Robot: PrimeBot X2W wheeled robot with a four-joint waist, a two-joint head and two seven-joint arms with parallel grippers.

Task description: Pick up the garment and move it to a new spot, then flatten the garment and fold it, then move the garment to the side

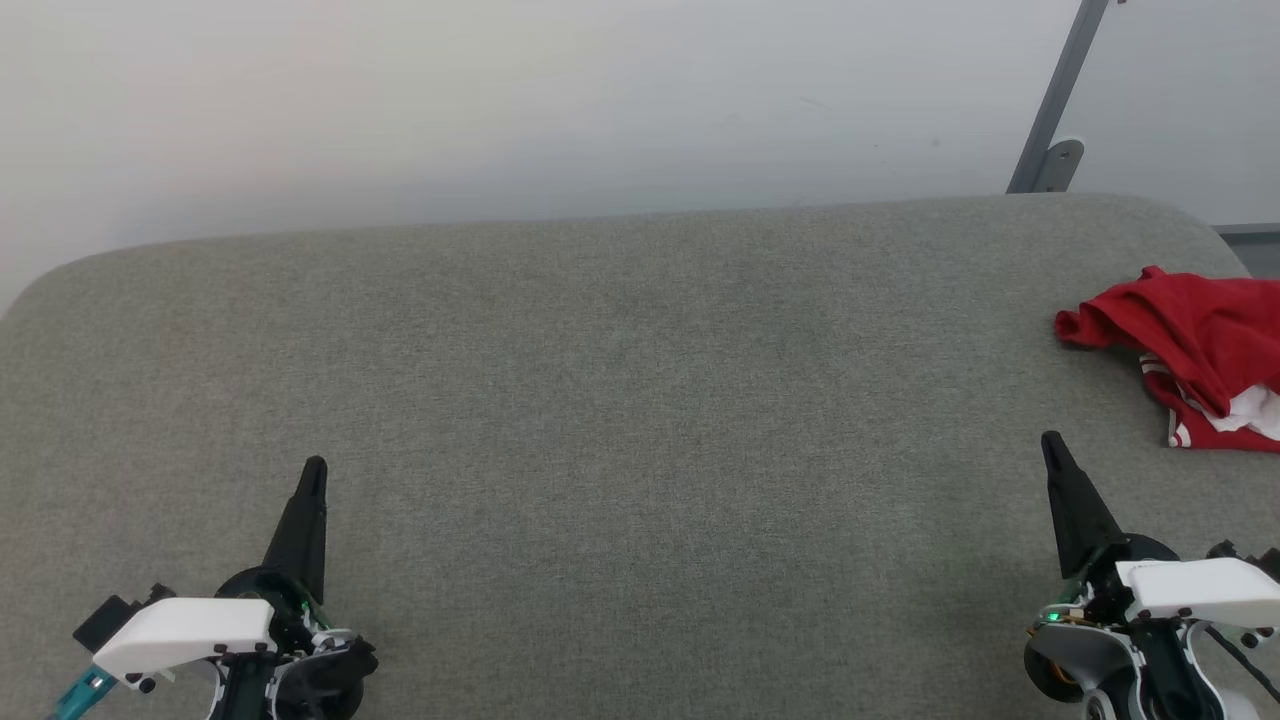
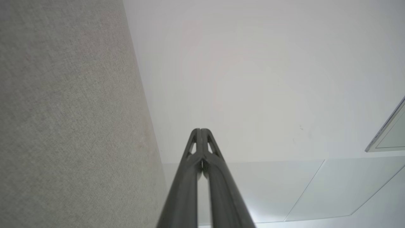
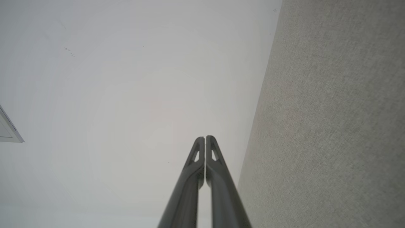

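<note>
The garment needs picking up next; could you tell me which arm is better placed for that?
The right. The garment lies bunched at the right end of the grey padded surface, just ahead of the right fingers, which are shut. The left fingers sit at the opposite side.

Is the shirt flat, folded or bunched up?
Bunched up: the shirt lies in a creased red heap on the grey surface, striped trim at its near edge; its right part runs out of frame.
</note>
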